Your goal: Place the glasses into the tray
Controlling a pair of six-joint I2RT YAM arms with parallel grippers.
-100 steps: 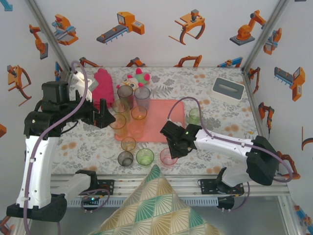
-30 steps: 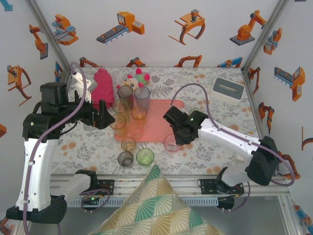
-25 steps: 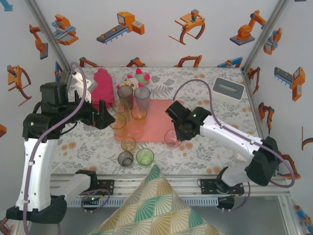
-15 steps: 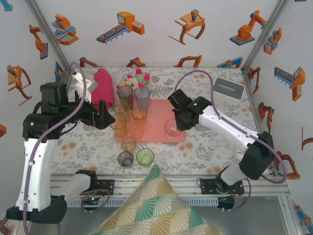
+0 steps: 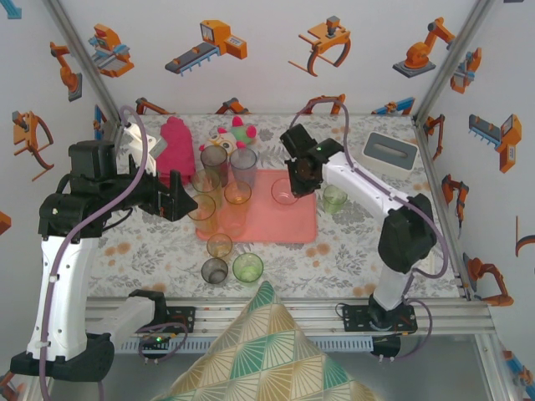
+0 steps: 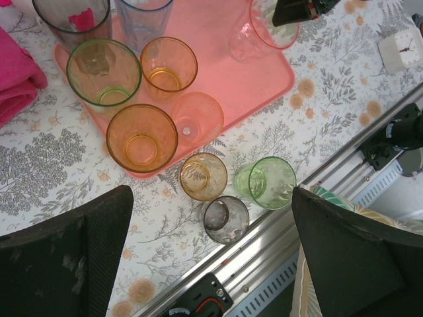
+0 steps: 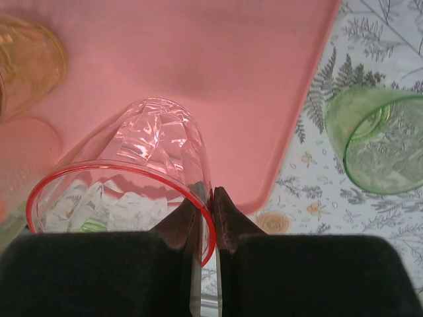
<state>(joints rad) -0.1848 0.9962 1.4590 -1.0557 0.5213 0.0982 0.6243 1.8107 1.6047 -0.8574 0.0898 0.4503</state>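
right jaws: pinching the rim wall of the clear pink faceted tumbler w/ red rim (image 7: 149,155), one finger inside, one outside
held tumbler pos: tilted, over far-right part of the flat salmon-pink rectangular tray (image 5: 276,224); touching tray or not, can't tell
left jaws: spread wide, nothing between them, above the bench's left side, beside tray's left end
on tray, left end: tall grey tumbler (image 5: 214,159), tall bluish tumbler (image 5: 244,164), short amber tumbler (image 5: 237,194), yellow-green tumbler (image 5: 206,180), tall amber tumbler (image 5: 201,209), pale pink tumbler (image 5: 235,220); all upright, packed close
off tray, near side: small amber tumbler (image 5: 219,245), small grey tumbler (image 5: 215,271), green tumbler (image 5: 247,266); upright on the floral-print bench (image 5: 359,251), clustered just below tray's near-left corner
off tray, right: light green tumbler (image 5: 334,199), upright, just beside tray's right edge
far side: magenta-pink rolled towel (image 5: 174,146) far-left, pink-green plush toy (image 5: 236,132) beside it, white-rimmed grey box (image 5: 389,152) far-right
near edge: teal-cream patterned cushion (image 5: 263,355) between the arm bases
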